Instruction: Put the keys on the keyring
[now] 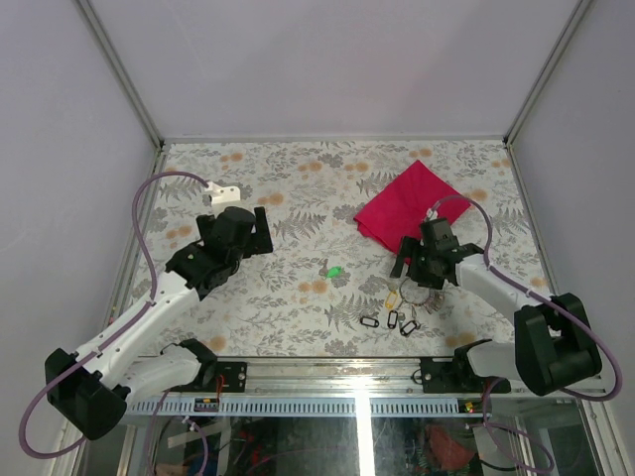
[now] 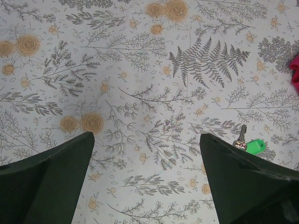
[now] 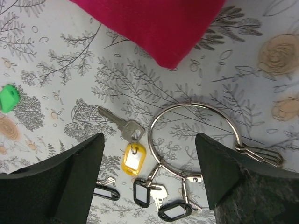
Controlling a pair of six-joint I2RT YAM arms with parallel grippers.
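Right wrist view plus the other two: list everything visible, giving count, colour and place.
keyring: one, silver, on the table under the right tool
black key tags: at least three, black with pale centres, at the ring's near side
yellow key tag: one, pale yellow, left of the ring
silver key: one, silver, joined to the yellow tag
green key tag: one, green, mid-table
cloth: one, red, far right
table cover: one, floral
left tool: one, dark, open
right tool: one, dark, open
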